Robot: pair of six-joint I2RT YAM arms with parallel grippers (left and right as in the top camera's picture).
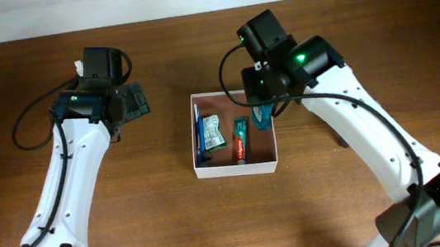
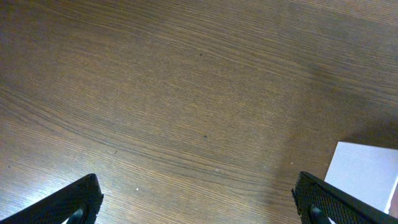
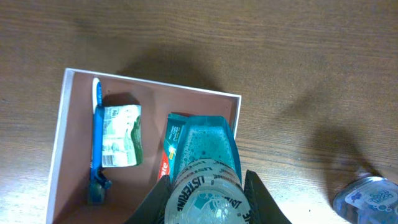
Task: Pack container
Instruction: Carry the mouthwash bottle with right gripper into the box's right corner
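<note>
Locate the container (image 1: 235,169) on the table (image 1: 173,220), between both arms. Note the right hand (image 1: 264,112) tilted down over the container's far right corner, clamped on one teal mouthwash bottle (image 3: 205,155), and the left hand (image 2: 202,208) left of the container, above bare table, fingers (image 2: 78,199) spread wide, empty. Count inside the container: one blue toothbrush (image 3: 96,143), one green-white sachet (image 3: 121,137), one toothpaste tube (image 1: 240,141).
</note>
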